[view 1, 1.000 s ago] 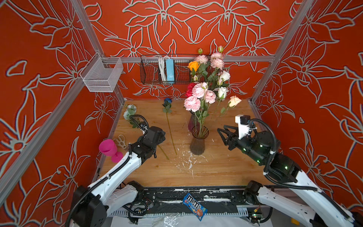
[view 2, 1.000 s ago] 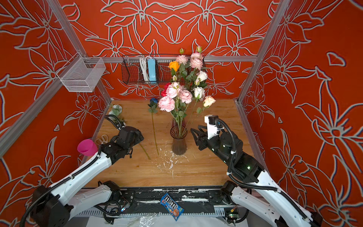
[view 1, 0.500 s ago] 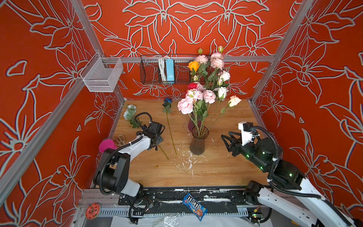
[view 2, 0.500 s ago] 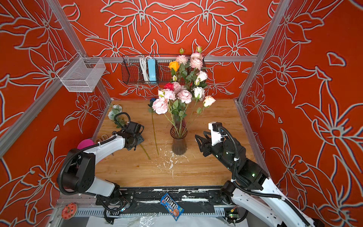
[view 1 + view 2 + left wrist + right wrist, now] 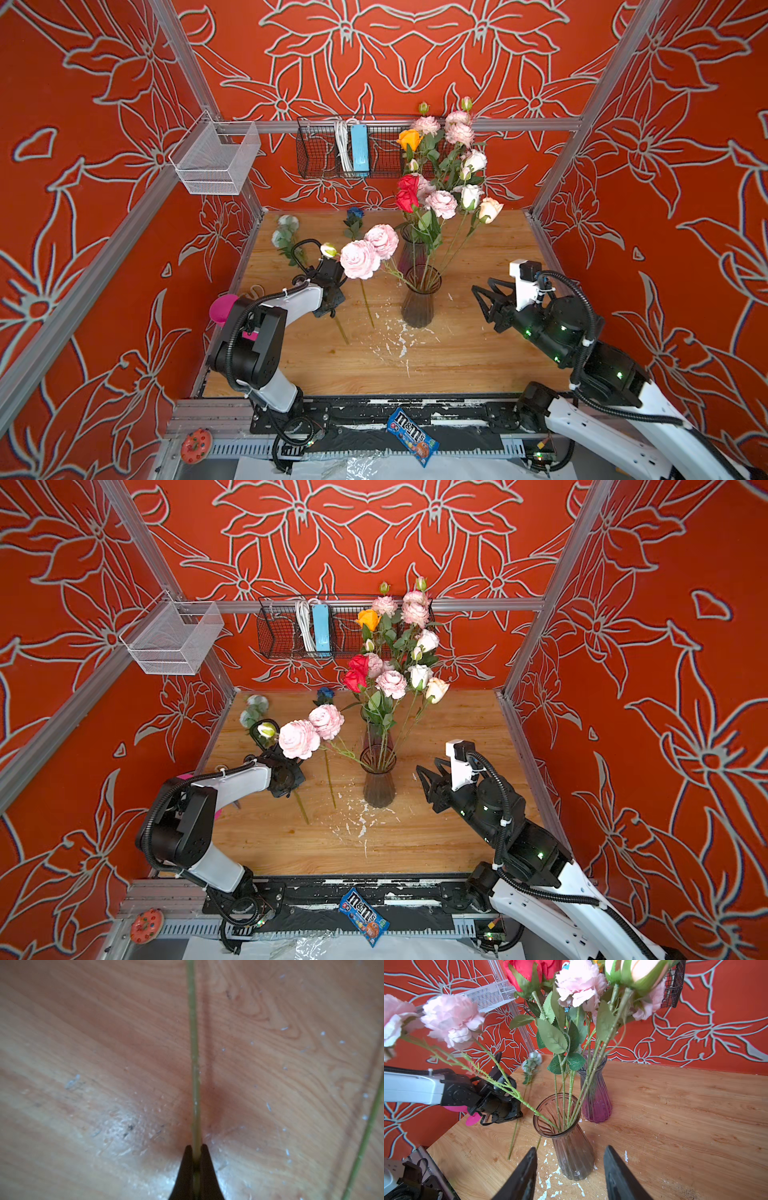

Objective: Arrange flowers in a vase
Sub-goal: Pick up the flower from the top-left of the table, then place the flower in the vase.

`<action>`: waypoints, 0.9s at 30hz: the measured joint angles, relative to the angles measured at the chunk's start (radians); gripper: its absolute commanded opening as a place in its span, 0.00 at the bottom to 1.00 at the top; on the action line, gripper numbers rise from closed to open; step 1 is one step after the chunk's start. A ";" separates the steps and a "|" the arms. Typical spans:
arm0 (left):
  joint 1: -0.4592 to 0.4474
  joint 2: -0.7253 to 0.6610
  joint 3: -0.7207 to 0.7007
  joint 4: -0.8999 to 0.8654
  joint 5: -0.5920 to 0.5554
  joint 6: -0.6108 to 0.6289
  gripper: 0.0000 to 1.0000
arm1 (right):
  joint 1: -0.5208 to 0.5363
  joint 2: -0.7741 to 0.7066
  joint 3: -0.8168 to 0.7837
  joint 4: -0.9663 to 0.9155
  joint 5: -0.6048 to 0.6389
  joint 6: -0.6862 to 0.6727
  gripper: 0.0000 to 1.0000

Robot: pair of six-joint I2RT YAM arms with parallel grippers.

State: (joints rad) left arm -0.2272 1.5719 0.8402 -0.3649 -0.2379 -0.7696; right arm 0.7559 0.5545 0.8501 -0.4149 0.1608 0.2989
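Arm poses differ: the left arm (image 5: 299, 297) folds at the elbow and reaches low over the table (image 5: 457, 365), wrist bent so the left gripper (image 5: 195, 1147) points down at the wood; its jaws are pinched tight on a thin green stem (image 5: 193, 1043) lying flat on the table; that stem runs back to the pale blue flower (image 5: 286, 226) near the left wall. The right arm (image 5: 557, 328) stretches in from the front right corner, the right gripper (image 5: 569, 1148) levelled at the smoky vase (image 5: 419, 307), jaws parted about halfway, holding nothing and apart from the glass in both top views. The smoky vase stands upright mid-table with several stems in it; a pink peony spray (image 5: 360, 259) leans out of it over the left wrist; a purple vase (image 5: 596, 1101) just behind also holds stems; red roses (image 5: 407, 193) and pink, white, peach and orange blooms crowd above both, and which vase each sits in I cannot tell; a deep blue rose (image 5: 355, 214) lies on the table between the left gripper and the vases. The black wire basket (image 5: 316, 166) on the back wall holds a blue power strip (image 5: 360, 147) and a white cable (image 5: 343, 145).
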 measured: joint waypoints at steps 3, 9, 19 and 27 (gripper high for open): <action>0.000 -0.104 -0.004 -0.009 0.000 0.013 0.00 | 0.000 0.013 0.000 0.001 -0.001 0.000 0.53; -0.001 -0.282 -0.007 -0.027 0.001 0.035 0.00 | 0.000 0.038 0.000 0.007 -0.002 0.000 0.52; -0.072 -0.766 -0.051 -0.019 0.084 0.177 0.00 | 0.000 0.044 0.020 0.013 -0.019 0.001 0.58; -0.239 -1.077 -0.060 0.095 0.219 0.367 0.00 | 0.000 0.104 0.097 0.071 -0.118 0.003 0.64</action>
State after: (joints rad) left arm -0.4660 0.4953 0.7803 -0.2703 -0.0193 -0.4023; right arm 0.7563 0.6582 0.9474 -0.3435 0.0425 0.3019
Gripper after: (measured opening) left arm 0.055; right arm 0.628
